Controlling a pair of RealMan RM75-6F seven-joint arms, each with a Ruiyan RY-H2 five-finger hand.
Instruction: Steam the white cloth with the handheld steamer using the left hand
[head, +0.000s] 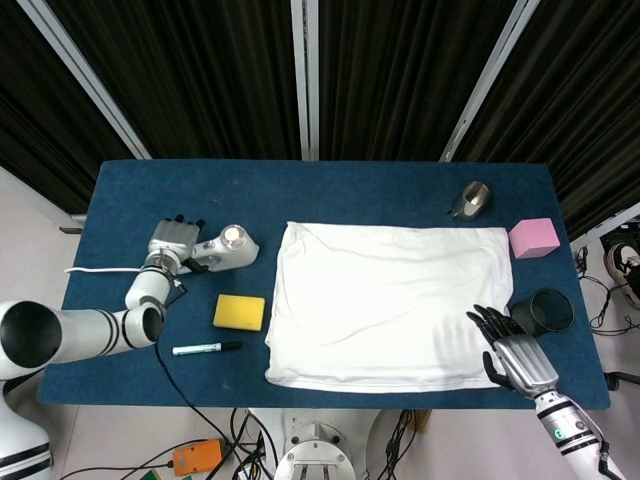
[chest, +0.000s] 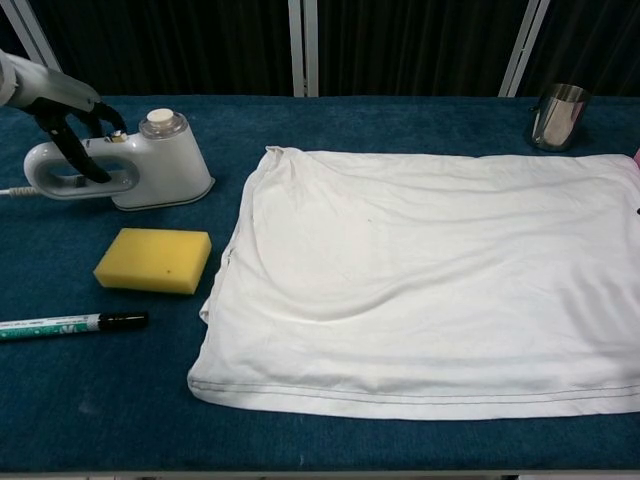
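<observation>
The blue surface (head: 340, 190) carries the white cloth (head: 385, 305), spread flat at centre frame. The handheld steamer (chest: 125, 165) stands at upper left, apart from the cloth. The left robot hand (head: 172, 240) has fingers through its handle (grip uncertain); the right robot hand (head: 510, 352) hovers spread, empty. Setting down looks done; letting go is under way.

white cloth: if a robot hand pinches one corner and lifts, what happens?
Probably floppy: the white cloth lies flat with soft wrinkles and a rumpled left edge, so it should drape and sag rather than hold shape. Likely light, being a thin layer. Pushed, it would probably bunch up rather than slide whole across the blue table cover, which looks fuzzy.
</observation>
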